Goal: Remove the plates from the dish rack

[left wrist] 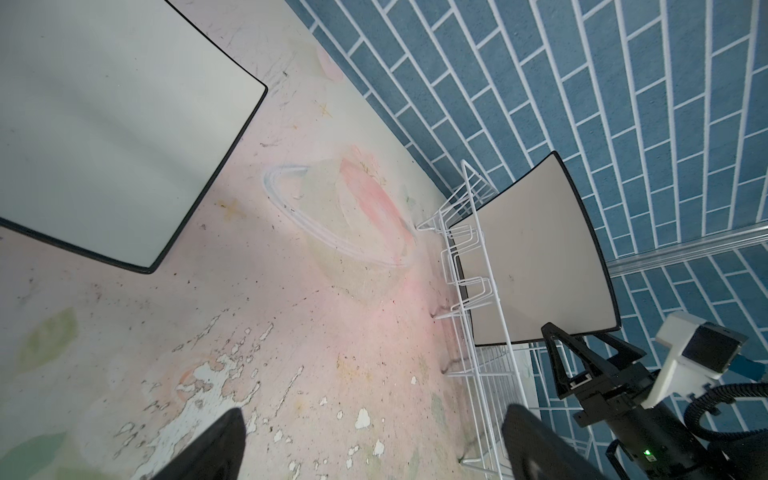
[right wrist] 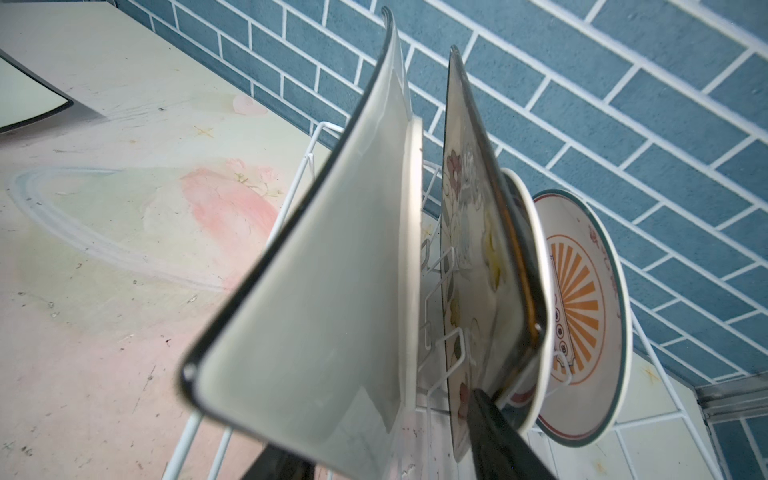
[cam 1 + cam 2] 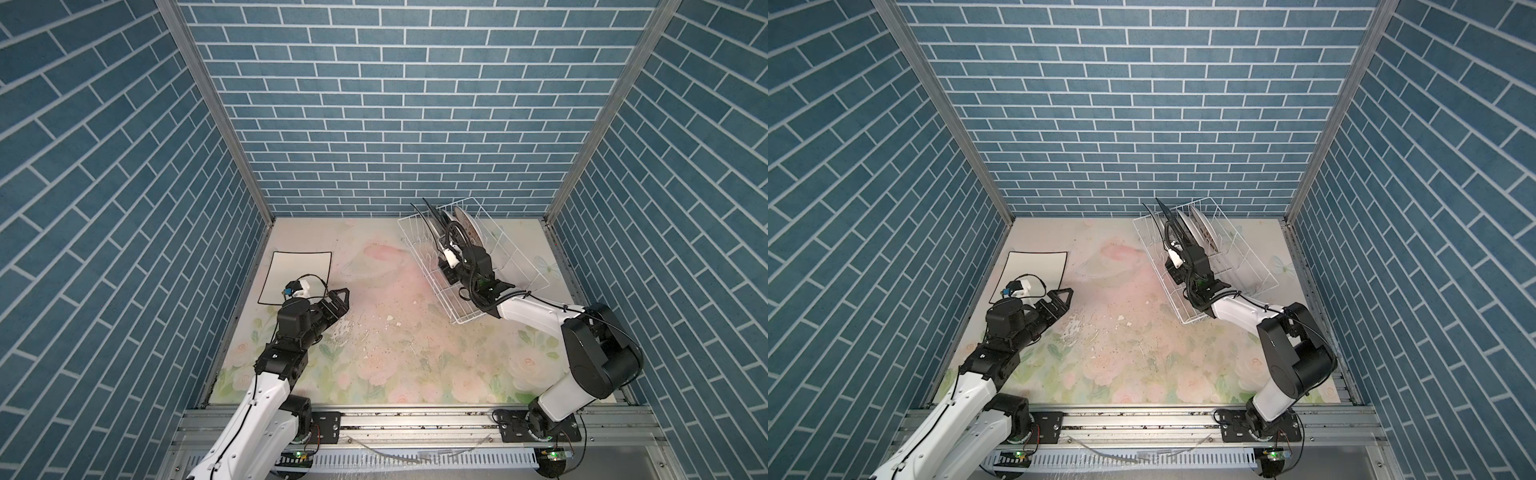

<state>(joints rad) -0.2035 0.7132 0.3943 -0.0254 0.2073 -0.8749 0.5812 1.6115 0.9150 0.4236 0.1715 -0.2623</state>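
The right gripper (image 2: 386, 446) is reaching into the dish rack (image 3: 515, 266) with its jaws standing apart and nothing clamped. It is straddling the near side edge, by the upper front corner, of the plain white square plate (image 2: 324, 291), which is leaning on edge in the end slot. One finger (image 2: 498, 440) is sitting right by the flowered square plate (image 2: 465, 249) in the next slot, and I cannot tell whether it is lying in the gap or beyond that plate. If beyond, a squeeze is risking trapping two plates at once, or shoving the flowered one into the round plates (image 2: 582, 299) standing just behind it. A bite so near one corner is also inviting the smooth, curved plate to swing or slide out during a lift. Its bottom edge is resting among the prongs, so a pull that is not following the slot is risking a snag that drags the light wire rack, which is sitting askew at the far right of the table (image 3: 395, 332). Well apart on the left, another white square plate (image 3: 299, 270) is lying flat, and the left gripper (image 3: 340, 296) is hovering beside it, jaws wide and empty. A careless carry across is risking clipping that arm or that plate.
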